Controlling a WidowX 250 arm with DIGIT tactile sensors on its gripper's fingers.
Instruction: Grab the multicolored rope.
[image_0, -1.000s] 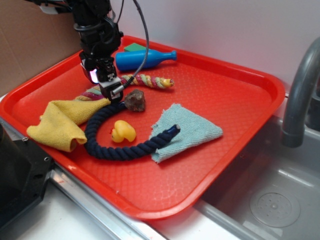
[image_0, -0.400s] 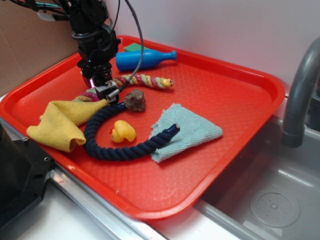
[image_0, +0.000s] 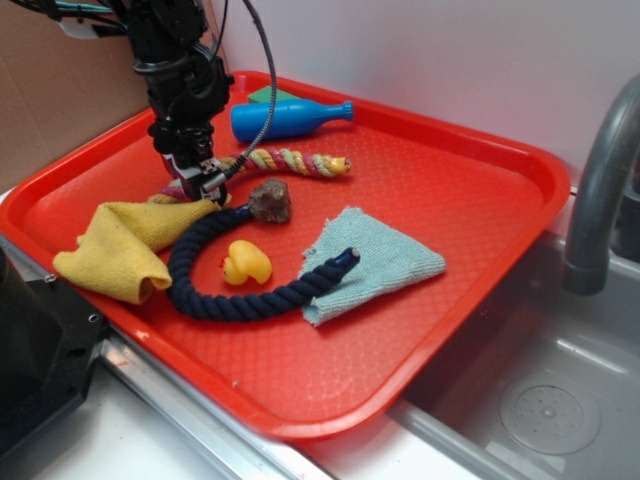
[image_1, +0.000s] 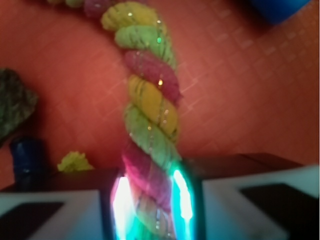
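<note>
The multicolored rope (image_0: 290, 160), twisted from pink, yellow and light green strands, lies across the back left of the red tray (image_0: 450, 150). My gripper (image_0: 203, 182) stands over the rope's left part, pointing down. In the wrist view the rope (image_1: 150, 100) runs straight down the frame into my gripper (image_1: 150, 210). The two pads press against its sides, so the gripper is shut on it. The rope's left end is hidden behind the gripper and the yellow cloth.
A thick navy rope (image_0: 240, 305) curls round a yellow duck (image_0: 246, 262). A brown rock (image_0: 270, 200) sits just right of the gripper. A yellow cloth (image_0: 120, 240), teal cloth (image_0: 375, 260), blue bottle (image_0: 285, 118) and green block (image_0: 268, 95) share the tray. The faucet (image_0: 600, 190) and sink (image_0: 540, 400) lie to the right.
The gripper has shifted left and back along the multicolored rope. The rope's left part has bent slightly; the other objects have not moved.
</note>
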